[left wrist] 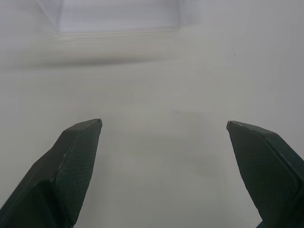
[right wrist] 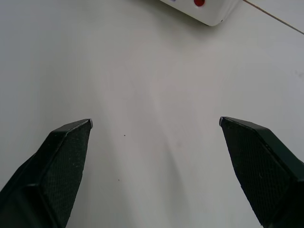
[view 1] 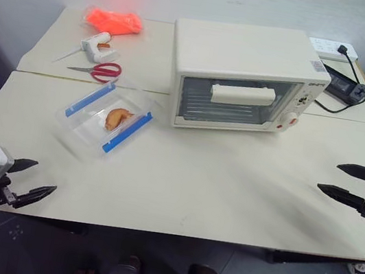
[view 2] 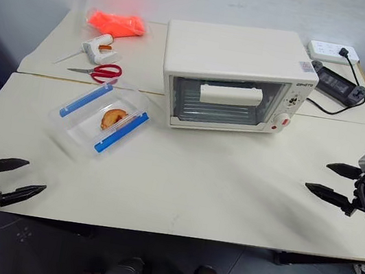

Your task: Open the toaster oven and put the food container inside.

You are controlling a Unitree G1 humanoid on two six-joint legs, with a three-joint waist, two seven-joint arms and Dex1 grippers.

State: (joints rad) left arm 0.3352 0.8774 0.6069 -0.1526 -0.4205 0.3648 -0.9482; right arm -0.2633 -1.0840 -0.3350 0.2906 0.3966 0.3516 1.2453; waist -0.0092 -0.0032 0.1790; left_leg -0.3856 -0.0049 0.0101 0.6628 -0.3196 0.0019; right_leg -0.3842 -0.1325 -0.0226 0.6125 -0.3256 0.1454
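The cream-white toaster oven [view 1: 244, 77] stands at the middle back of the table, its glass door shut and the bar handle [view 1: 242, 95] across it. To its left lies the food container [view 1: 106, 117], a clear box with blue clip strips and an orange-brown piece inside. My left gripper [view 1: 39, 179] hovers open at the table's front left edge, empty, well short of the container. My right gripper [view 1: 332, 178] is open and empty over the table's right side, in front and to the right of the oven. A corner of the oven with its red button [right wrist: 199, 3] shows in the right wrist view.
Red-handled scissors [view 1: 97, 70], a white tool [view 1: 97, 45] and an orange cloth [view 1: 114, 21] lie on the back-left table [view 1: 230, 186]. A black device [view 1: 342, 83] and a white power strip [view 1: 334, 48] sit behind the oven at right.
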